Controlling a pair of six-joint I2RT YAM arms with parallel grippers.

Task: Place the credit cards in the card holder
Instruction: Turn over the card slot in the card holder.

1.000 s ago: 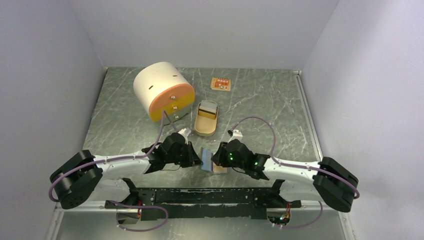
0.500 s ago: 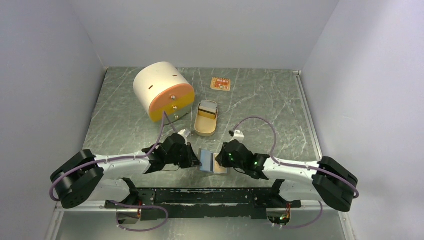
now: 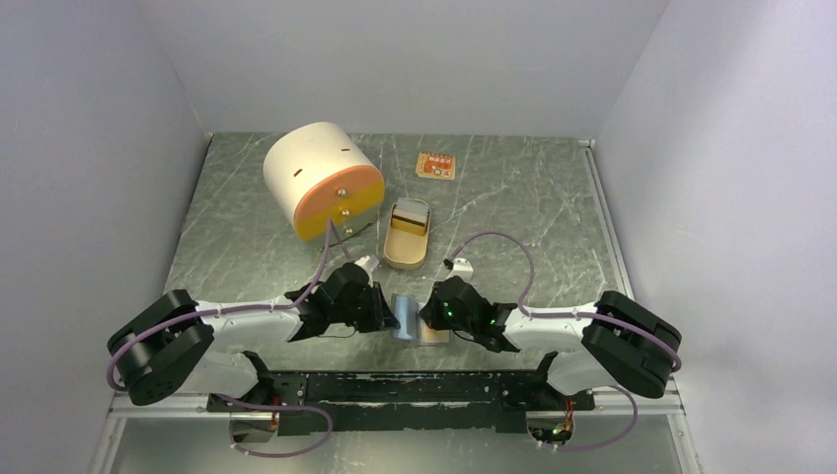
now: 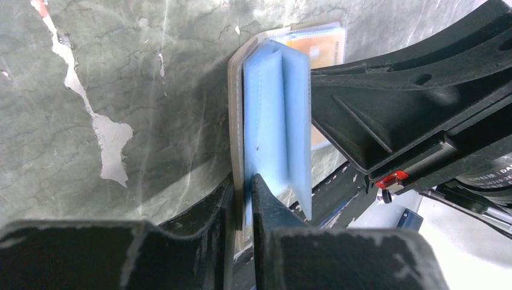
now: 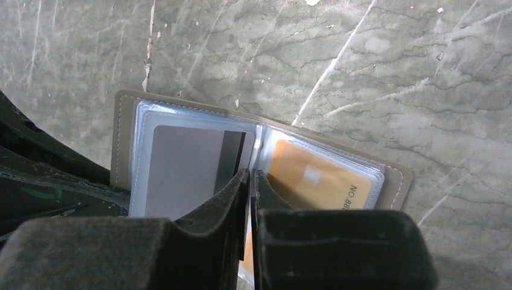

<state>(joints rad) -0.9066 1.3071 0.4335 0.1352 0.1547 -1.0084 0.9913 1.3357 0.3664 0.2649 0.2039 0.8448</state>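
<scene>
The card holder (image 3: 412,320) is a tan cover (image 5: 122,139) with clear plastic sleeves, open like a book at the near edge between both arms. In the right wrist view a grey credit card (image 5: 181,172) sits in a left sleeve and a gold-orange one (image 5: 317,181) in a right sleeve. My left gripper (image 4: 246,182) is shut on the cover (image 4: 235,109) and a blue-looking sleeve leaf (image 4: 268,121), holding that side upright. My right gripper (image 5: 250,175) is shut at the fold, with a thin sleeve leaf between its fingers.
A tan oval tin (image 3: 407,235) lies open just beyond the holder. A white and orange cylinder (image 3: 321,181) lies on its side at back left. A small orange patterned card (image 3: 435,165) lies near the back wall. The black mounting rail (image 3: 395,387) runs along the near edge.
My right gripper's fingers have come together at the holder's fold, and the right arm has drawn inward to the left. The left gripper has kept its hold in place.
</scene>
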